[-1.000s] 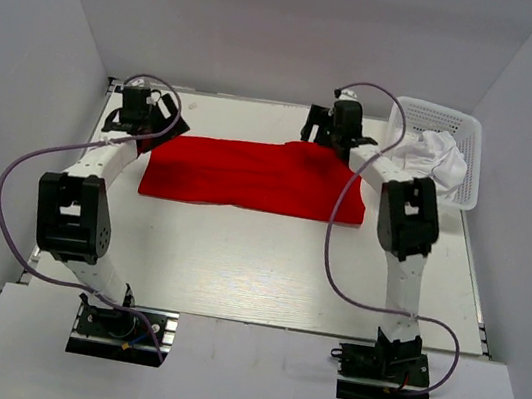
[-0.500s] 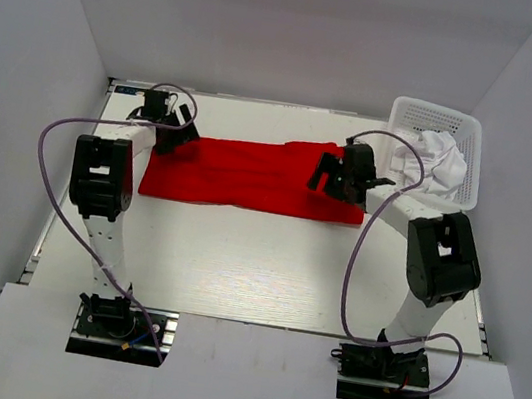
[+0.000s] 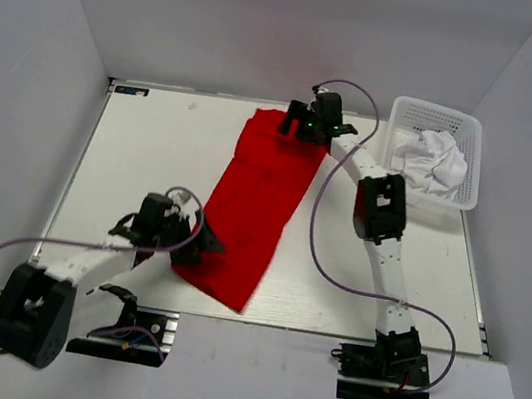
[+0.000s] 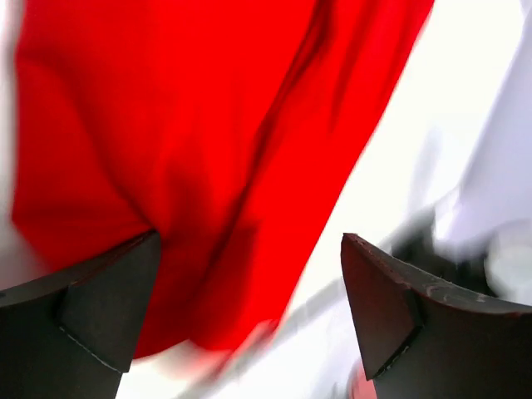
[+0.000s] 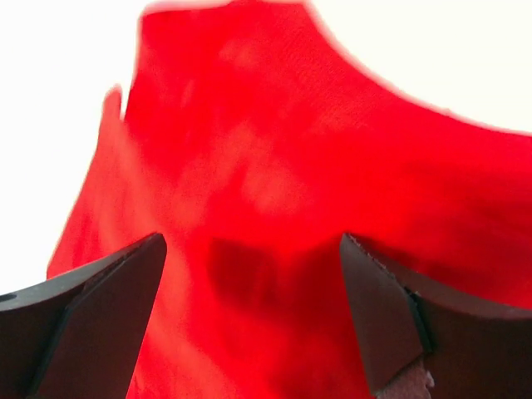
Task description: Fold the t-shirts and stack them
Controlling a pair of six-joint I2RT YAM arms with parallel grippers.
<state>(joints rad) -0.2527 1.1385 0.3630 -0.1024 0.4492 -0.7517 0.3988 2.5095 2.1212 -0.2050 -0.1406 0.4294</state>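
Note:
A red t-shirt (image 3: 255, 203) lies folded into a long strip, running from the far middle of the table to the near left-centre. My left gripper (image 3: 196, 242) is at its near end. In the blurred left wrist view the gripper (image 4: 249, 241) is open, with red cloth (image 4: 183, 141) just beyond its fingers. My right gripper (image 3: 291, 123) is over the strip's far end. In the right wrist view it (image 5: 252, 241) is open, with red cloth (image 5: 274, 174) below it. A crumpled white t-shirt (image 3: 435, 157) lies in the basket.
A white plastic basket (image 3: 440, 110) stands at the far right of the table. The white table (image 3: 141, 155) is walled in by grey panels on the left, right and back. Purple cables loop from both arms.
The red shirt lay sideways across the far part of the table; now it runs far to near. My left arm swung to the near side, my right gripper to the far middle.

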